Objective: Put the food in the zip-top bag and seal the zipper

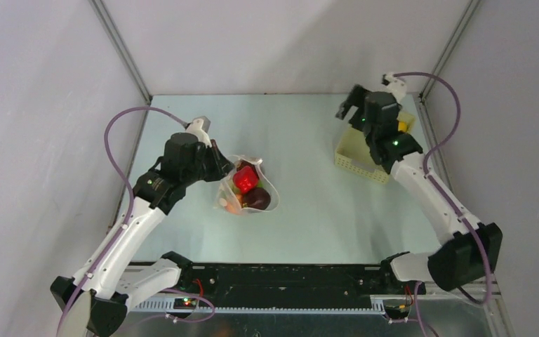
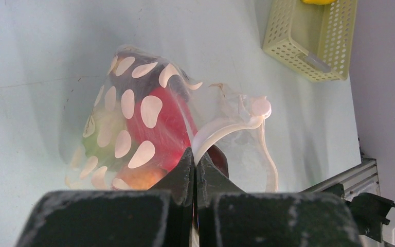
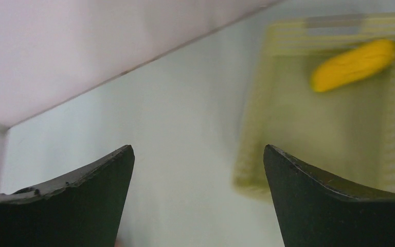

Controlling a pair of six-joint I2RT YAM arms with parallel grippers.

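Pinching crinkly clear bag (image 2: 133,110) at whitish zipper (image 2: 225,129) with my left gripper (image 2: 194,158); my right gripper (image 3: 198,170) gapes wide near perforated pale-yellow basket (image 3: 252,149).

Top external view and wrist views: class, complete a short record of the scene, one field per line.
zip-top bag: clear, red and maroon food inside
zipper: strip bowed, mouth looks unsealed
left gripper: shut on the bag's edge
right gripper: open, empty, near the basket
yellow piece: lying in the basket

Bright, even light; the yellow food (image 3: 352,64) and basket (image 3: 253,128) are blurred.
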